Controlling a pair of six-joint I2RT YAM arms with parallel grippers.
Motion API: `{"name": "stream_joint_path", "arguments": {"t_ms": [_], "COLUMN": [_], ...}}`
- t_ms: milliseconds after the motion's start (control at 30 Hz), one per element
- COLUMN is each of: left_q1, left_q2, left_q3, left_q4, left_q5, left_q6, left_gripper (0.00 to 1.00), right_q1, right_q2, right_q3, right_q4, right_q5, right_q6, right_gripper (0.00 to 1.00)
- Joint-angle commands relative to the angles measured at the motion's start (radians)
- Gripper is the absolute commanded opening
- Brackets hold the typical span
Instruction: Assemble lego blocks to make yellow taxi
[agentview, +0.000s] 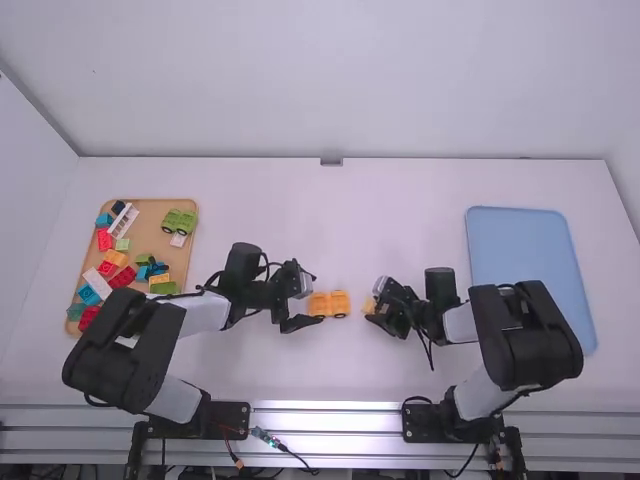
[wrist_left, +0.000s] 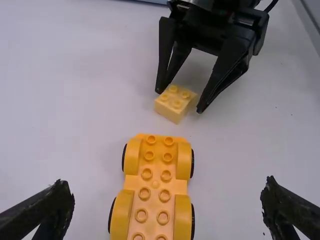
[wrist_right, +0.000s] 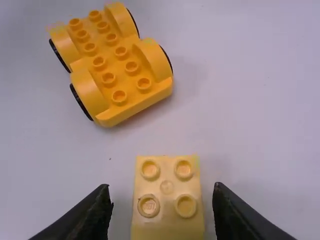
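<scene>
One big white table (agentview: 330, 220) has two arms over it, the left arm (agentview: 130, 345) and the right arm (agentview: 525, 335). A blue tray (agentview: 530, 260) lies on the right side. On the left side is a brown tray (agentview: 150, 240) with lots of loose blocks. The left claw (agentview: 313, 302) is wide open, and its fingers are apart from the yellow car bottom (wrist_left: 156, 185) between them. The right claw (agentview: 372, 304) is open too, with one finger on each side of the small yellow block, not touching it. The yellow car bottom sits on the table with its bumps up. A green car bottom (agentview: 178, 222) sits in the brown tray. The small yellow block (wrist_right: 167, 220) sits on the table near the yellow car bottom, bumps up, not stuck on.
</scene>
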Motion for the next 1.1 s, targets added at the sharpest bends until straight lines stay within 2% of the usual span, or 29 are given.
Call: {"name": "stream_joint_path", "arguments": {"t_ms": [0,333,400,467,633,867,1067], "left_q1": [0.003,0.003,0.003,0.003,0.003,0.002,0.002], "left_q2": [0.003,0.003,0.003,0.003,0.003,0.003,0.032], "left_q3": [0.005,-0.011,-0.011,-0.010,-0.011,-0.020,-0.046], "left_q4": [-0.002,0.000,0.000,0.000,0.000,0.000,0.040], "left_q5": [0.018,0.021,0.021,0.021,0.022,0.018,0.019], "left_q6": [0.005,0.030,0.031,0.030,0.030,0.031,0.082], "left_gripper": [0.99,0.99,0.99,0.99,0.99,0.99,0.99], "right_q1": [-0.007,-0.019,-0.019,-0.019,-0.017,-0.019,-0.019], "right_q2": [0.011,0.011,0.011,0.011,0.011,0.011,0.010], "right_q3": [0.014,0.015,0.015,0.015,0.015,0.015,0.032], "right_q4": [-0.002,-0.003,-0.003,-0.003,-0.003,0.004,-0.006], "right_q5": [0.007,0.005,0.005,0.005,0.007,0.002,0.002], "right_q6": [0.000,-0.001,-0.001,-0.001,-0.001,0.000,0.016], "right_gripper": [0.52,0.32,0.33,0.42,0.44,0.25,0.23]}}
